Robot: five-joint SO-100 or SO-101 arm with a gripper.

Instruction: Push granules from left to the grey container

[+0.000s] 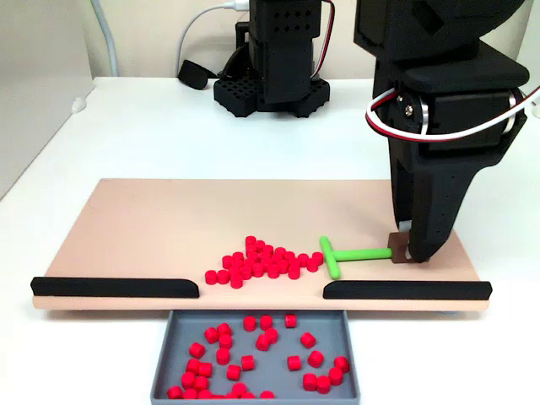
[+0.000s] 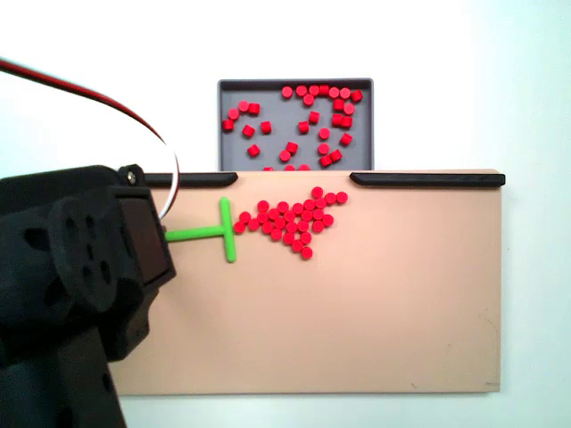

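— What is seen of the surface and the surroundings?

— A white table [image 1: 152,126] is shown in both fixed views, with a flat tan board [image 1: 169,228] laid on it. Two black strips are fixed along one long edge of the board, one [image 1: 114,287] at the left and one [image 1: 407,290] at the right in a fixed view, with a gap left between them. Behind the board a black perforated base [image 1: 270,93] and a white cable [image 1: 202,29] are seen against a pale wall.

— Where are the task's things placed?

— The grey container [image 1: 164,363] is set against the board's edge, at the gap. Many granules [image 1: 253,354] are scattered loose inside it. A further cluster of granules [image 1: 261,261] is heaped on the board, just before the gap and a little towards the left strip in that view.

— And the tool and the gripper?

— A green T-shaped pusher [image 1: 337,255] is laid flat on the board, its crossbar touching the cluster's edge. Its stem is ended in a small brown block [image 1: 396,247], which is clamped by the gripper [image 1: 408,251]. In another fixed view the pusher [image 2: 219,232] is seen emerging from beneath the black arm [image 2: 80,285].
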